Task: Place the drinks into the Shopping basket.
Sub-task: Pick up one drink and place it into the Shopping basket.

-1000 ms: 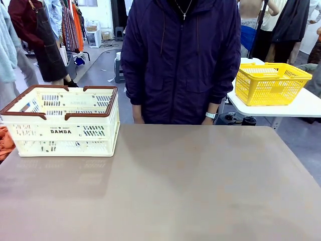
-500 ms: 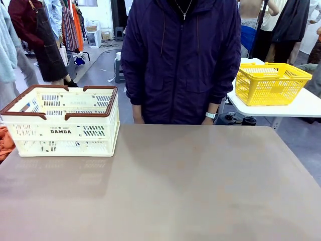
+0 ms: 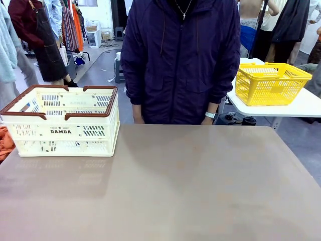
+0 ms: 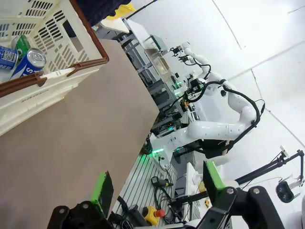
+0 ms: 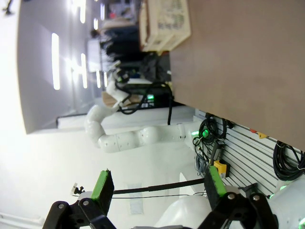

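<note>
Left gripper open, nothing between its green pads; right gripper open too, holding nothing; bare brown table; Shopping basket at table's far left; blue can and green can lie inside it; person stands at far edge.

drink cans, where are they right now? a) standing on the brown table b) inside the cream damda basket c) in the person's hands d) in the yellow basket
b: the left wrist view shows a blue can and a green can lying inside the cream slotted Shopping basket, behind its brown rim.
</note>
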### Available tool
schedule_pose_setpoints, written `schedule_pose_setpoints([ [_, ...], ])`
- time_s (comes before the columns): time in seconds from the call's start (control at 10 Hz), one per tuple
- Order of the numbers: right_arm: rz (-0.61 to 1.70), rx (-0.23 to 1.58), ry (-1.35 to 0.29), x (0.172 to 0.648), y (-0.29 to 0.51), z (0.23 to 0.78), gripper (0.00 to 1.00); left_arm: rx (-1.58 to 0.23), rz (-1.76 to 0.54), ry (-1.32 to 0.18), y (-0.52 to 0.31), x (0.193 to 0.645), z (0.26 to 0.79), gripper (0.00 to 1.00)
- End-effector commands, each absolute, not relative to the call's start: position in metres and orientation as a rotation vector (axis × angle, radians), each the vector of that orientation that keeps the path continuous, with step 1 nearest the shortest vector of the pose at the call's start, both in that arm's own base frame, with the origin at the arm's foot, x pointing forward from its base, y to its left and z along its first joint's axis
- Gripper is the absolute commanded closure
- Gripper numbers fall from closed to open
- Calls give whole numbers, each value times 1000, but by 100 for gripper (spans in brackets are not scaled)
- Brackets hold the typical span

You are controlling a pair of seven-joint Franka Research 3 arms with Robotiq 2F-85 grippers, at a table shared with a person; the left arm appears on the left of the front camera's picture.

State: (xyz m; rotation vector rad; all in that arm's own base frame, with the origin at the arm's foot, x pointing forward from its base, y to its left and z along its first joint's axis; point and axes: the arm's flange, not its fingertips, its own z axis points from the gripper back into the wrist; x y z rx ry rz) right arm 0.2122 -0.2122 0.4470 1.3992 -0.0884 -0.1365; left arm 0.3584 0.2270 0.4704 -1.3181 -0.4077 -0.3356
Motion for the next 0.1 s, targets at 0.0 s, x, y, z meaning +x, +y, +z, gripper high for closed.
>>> schedule_pose_setpoints([
  [0.0, -135, 1408, -94, 212, -213, 453, 0, -1321, -335, -388, 227, 355, 472, 0],
])
